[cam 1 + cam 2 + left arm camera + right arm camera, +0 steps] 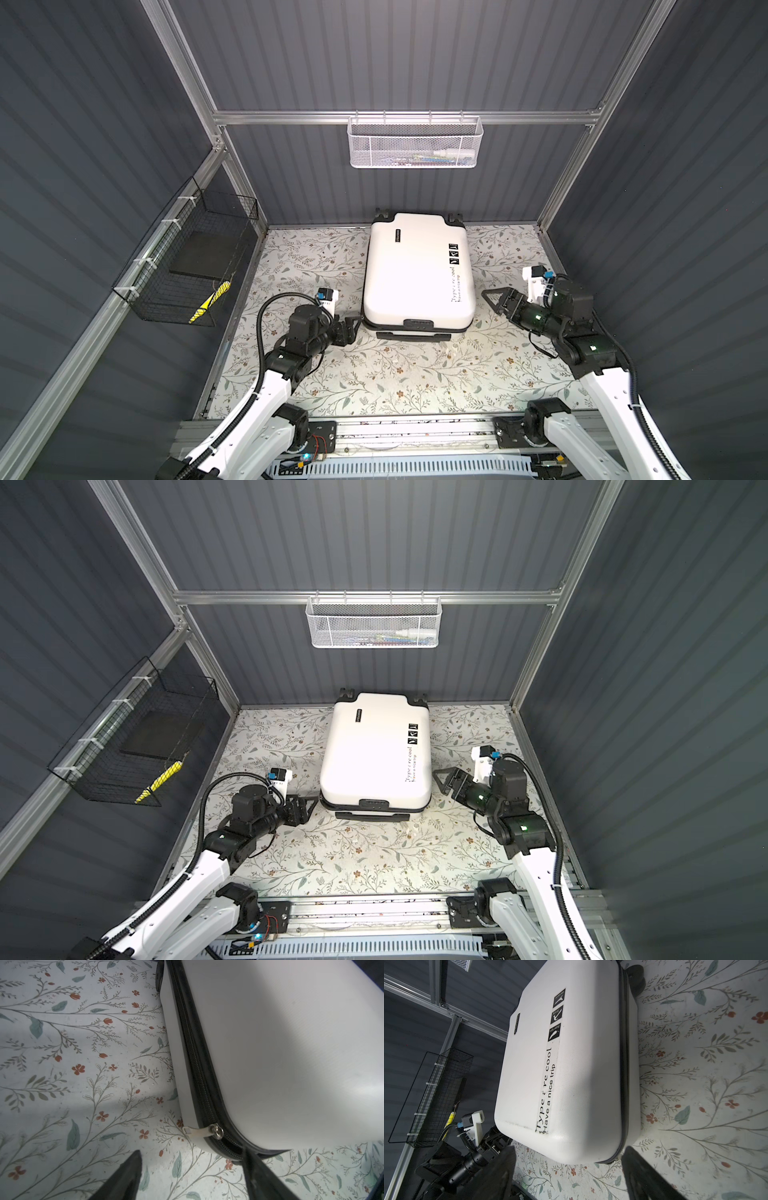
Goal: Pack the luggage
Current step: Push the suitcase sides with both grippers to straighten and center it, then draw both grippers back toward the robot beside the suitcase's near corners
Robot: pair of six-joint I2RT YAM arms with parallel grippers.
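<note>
In a top view the white mesh basket [414, 143], upper middle, holds things too small and too veiled by mesh for me to name. The black wire basket [187, 266] at the left holds a dark slab and something yellow that I cannot identify. The small dark label [397, 236] on the luggage [417, 270] is unreadable. In my left wrist view the shell runs off the edge, and my left gripper [191, 1149] shows only two finger ends. The fingers of my right gripper [569, 1148] are dark blurs.

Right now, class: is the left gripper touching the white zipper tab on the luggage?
Apart. The left wrist view shows the zipper tab lying clear of the left gripper, with its open jaws on either side.
</note>
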